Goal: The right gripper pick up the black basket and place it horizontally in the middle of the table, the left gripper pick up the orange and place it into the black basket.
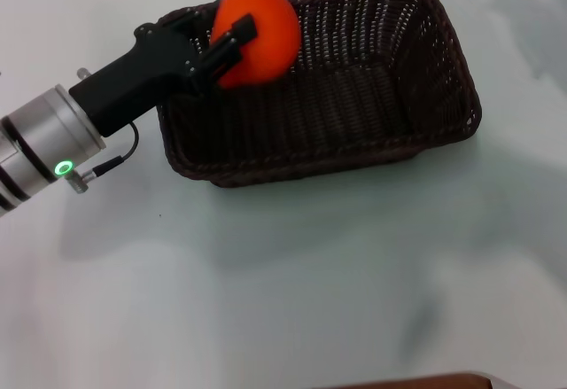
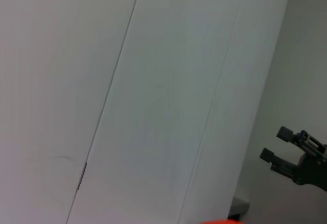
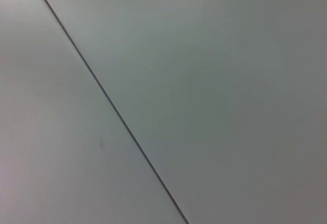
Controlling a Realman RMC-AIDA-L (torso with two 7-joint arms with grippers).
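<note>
Orange [image 1: 259,33]: bright orange-red, roundish fruit, above the left end of the black basket, at roughly 11 o'clock from the head view's centre. Just let go by the opening jaws of the left gripper [image 1: 232,42]; one slim black finger [image 1: 234,36] crosses the front of the fruit, the other is hidden behind it. The fruit does not touch the basket's floor; whether it touches the rim cannot be told. A sliver of orange [image 2: 220,221] also shows at the edge of the left wrist view.

Black basket [image 1: 354,97]: large rectangular dark woven wicker basket with sloped sides and braided rim. Resting on the table, long axis running roughly 9 to 3 o'clock with the right end turned slightly farther away. Occupies the 12 o'clock area of the head view. Interior visible apart from the part covered by the fruit and gripper.

Left gripper: black body on a silver wrist ring with a green light, entering from 9 o'clock and reaching toward 1 o'clock over the basket's left rim.

Right gripper [image 2: 281,150]: seen only far off in the left wrist view, at about 4 o'clock, its jaws apart and holding nothing.

Table [image 1: 292,283]: plain pale whitish-grey surface.

Right wrist view: pale panels with a thin dark seam [image 3: 110,101] only.
</note>
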